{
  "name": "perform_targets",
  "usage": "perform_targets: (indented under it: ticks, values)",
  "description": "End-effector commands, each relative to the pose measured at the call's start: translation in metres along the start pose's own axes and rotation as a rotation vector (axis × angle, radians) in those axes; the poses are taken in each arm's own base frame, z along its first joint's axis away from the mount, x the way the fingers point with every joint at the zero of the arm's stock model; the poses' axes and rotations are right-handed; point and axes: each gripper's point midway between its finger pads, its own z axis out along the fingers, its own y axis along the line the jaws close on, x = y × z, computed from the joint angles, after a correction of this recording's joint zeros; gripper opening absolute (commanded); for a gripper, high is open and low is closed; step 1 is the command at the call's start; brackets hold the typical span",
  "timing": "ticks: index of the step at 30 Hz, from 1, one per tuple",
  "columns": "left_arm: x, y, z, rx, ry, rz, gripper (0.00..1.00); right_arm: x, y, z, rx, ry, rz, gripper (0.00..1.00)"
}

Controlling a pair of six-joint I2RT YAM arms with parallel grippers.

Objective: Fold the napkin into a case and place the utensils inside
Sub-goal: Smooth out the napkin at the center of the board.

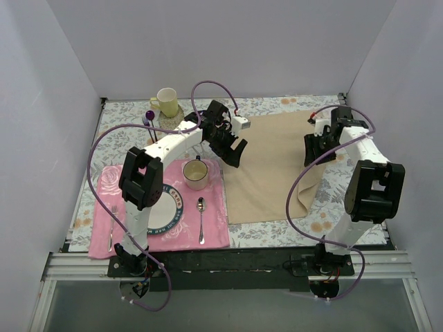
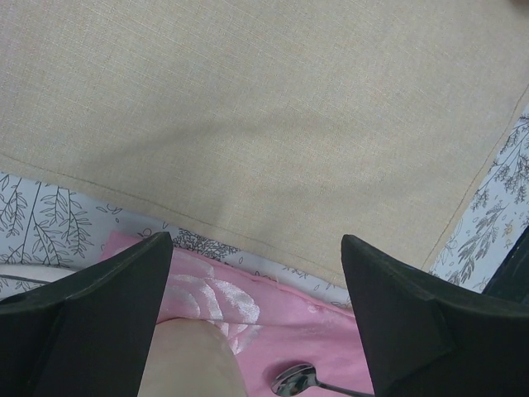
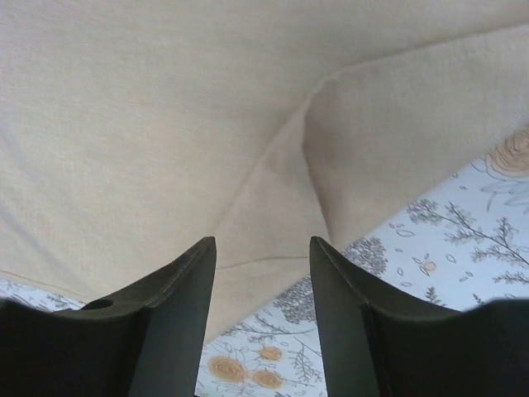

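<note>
The beige napkin (image 1: 271, 166) lies mostly flat on the table right of the placemat, its near right corner turned over (image 1: 304, 197). My left gripper (image 1: 232, 149) hovers open and empty over its left edge; in the left wrist view (image 2: 256, 248) the napkin (image 2: 264, 124) fills the top. My right gripper (image 1: 315, 149) is open and empty above the napkin's right edge, over the folded flap (image 3: 388, 141) in the right wrist view (image 3: 262, 244). A silver spoon (image 1: 201, 220) and a silver fork (image 1: 111, 228) lie on the pink placemat (image 1: 214, 232). The spoon's bowl shows in the left wrist view (image 2: 296, 380).
A plate (image 1: 169, 207) and a cream cup (image 1: 196, 173) sit on the placemat; the cup shows in the left wrist view (image 2: 194, 364). A yellow mug (image 1: 165, 102) and a purple-handled fork (image 1: 149, 117) are at the back left. The grey floral tablecloth (image 1: 277, 232) covers the table. White walls enclose it.
</note>
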Motion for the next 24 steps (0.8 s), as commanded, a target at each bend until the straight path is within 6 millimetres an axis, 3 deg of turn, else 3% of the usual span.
perform_targets:
  ticks: [1,13,19,20,22,24]
  values:
    - [-0.026,-0.009,-0.034,-0.020,-0.086,0.030,0.83,0.023,-0.015,-0.003,-0.058,0.040,0.031,0.59]
    - [-0.019,-0.010,-0.034,-0.021,-0.082,0.006,0.83,0.018,-0.038,0.027,-0.106,0.117,-0.009,0.59]
    - [-0.018,-0.009,-0.036,-0.033,-0.081,0.017,0.82,0.029,-0.036,0.026,-0.118,0.161,-0.026,0.46]
    - [-0.018,-0.009,-0.036,-0.034,-0.083,0.015,0.82,0.031,-0.035,0.024,-0.119,0.165,-0.027,0.38]
    - [-0.018,-0.009,-0.036,-0.030,-0.085,0.017,0.82,0.035,-0.034,0.022,-0.121,0.174,-0.027,0.31]
    - [-0.019,-0.010,-0.035,-0.024,-0.087,0.018,0.82,0.037,-0.033,0.018,-0.124,0.179,-0.025,0.14]
